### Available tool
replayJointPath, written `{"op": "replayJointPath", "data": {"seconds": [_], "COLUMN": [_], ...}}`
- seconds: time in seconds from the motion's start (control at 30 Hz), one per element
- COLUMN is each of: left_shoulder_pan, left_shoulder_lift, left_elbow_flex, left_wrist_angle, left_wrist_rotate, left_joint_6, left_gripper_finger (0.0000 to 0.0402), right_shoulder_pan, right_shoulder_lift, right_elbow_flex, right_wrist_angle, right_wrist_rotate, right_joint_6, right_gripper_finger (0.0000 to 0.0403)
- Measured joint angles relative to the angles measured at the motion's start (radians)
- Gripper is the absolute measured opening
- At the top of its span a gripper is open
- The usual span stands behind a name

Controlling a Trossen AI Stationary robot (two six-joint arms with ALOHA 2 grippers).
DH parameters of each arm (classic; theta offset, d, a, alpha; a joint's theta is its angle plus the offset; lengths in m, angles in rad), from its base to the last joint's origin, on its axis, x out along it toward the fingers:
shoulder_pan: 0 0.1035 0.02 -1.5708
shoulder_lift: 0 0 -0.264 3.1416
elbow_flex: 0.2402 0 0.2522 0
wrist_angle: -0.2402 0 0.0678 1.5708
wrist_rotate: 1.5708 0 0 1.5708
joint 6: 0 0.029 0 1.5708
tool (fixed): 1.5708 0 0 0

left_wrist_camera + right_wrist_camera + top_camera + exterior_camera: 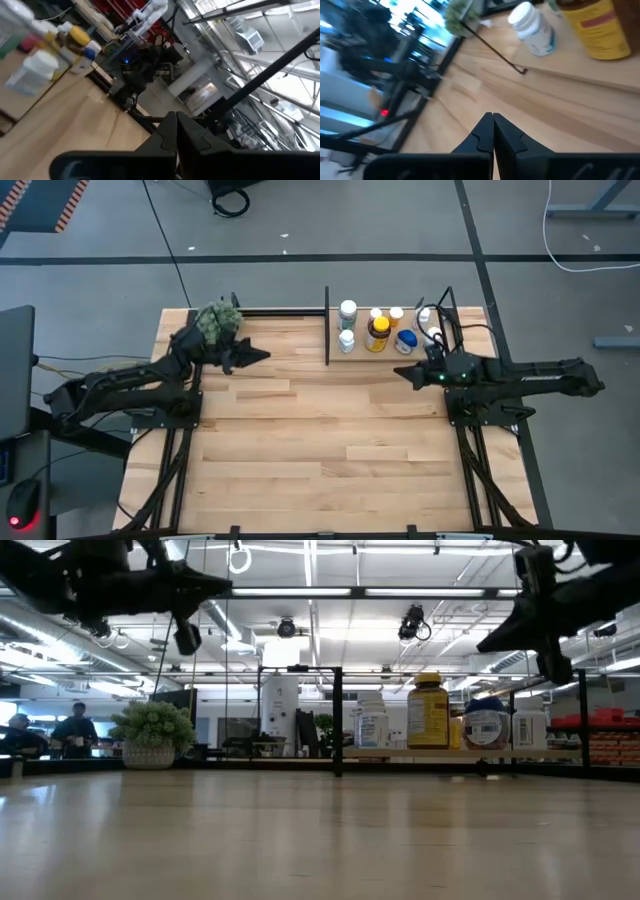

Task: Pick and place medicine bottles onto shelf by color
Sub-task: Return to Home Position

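Several medicine bottles stand on the shelf board point(355, 356) at the table's far right: white-capped ones point(347, 310), an amber one with a yellow lid point(378, 332) and a blue-lidded one point(406, 339). They also show in the low view point(428, 710). My left gripper point(262, 355) is shut and empty, raised above the table's far left beside the green plant ball point(218, 321). My right gripper point(400, 372) is shut and empty, raised just in front of the shelf.
The shelf's black rods and upright posts point(327, 325) frame the board. A green plant ball in a pot stands at the far left point(152, 733). Bare plank tabletop point(320, 450) lies in the middle and near side. People sit in the room beyond point(75, 725).
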Motion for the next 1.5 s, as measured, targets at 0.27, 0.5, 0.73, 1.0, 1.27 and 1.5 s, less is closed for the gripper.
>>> {"op": "replayJointPath", "data": {"seconds": [0.27,0.5,0.73,1.0,1.27,1.5], "left_shoulder_pan": [-0.166,-0.230,-0.432,-0.551,-0.456,-0.399], "left_shoulder_lift": [-0.035,-0.038,-0.038,-0.159,-0.559,-0.845], "left_elbow_flex": [-0.258,-0.321,-0.321,-0.321,-0.321,-0.312], "left_wrist_angle": [0.160,0.260,0.193,-0.041,-0.438,-0.645], "left_wrist_rotate": [-0.256,-0.322,-0.493,-0.564,-0.430,-0.476], "left_joint_6": [0.014,0.023,-0.004,0.051,0.128,0.184], "left_gripper_finger": [0.0001,0.0001,0.0001,0.0000,0.0000,0.0000], "right_shoulder_pan": [0.032,0.031,0.034,0.100,0.115,0.115], "right_shoulder_lift": [-0.074,-0.067,-0.063,-0.110,-0.265,-0.393], "right_elbow_flex": [-0.308,-0.348,-0.349,-0.336,-0.272,-0.216], "right_wrist_angle": [0.360,0.405,0.378,0.377,0.121,-0.093], "right_wrist_rotate": [0.080,0.084,0.068,0.059,0.063,0.124], "right_joint_6": [0.003,-0.072,-0.084,-0.157,-0.234,-0.252], "right_gripper_finger": [0.0006,0.0005,0.0005,0.0005,0.0005,0.0005]}}
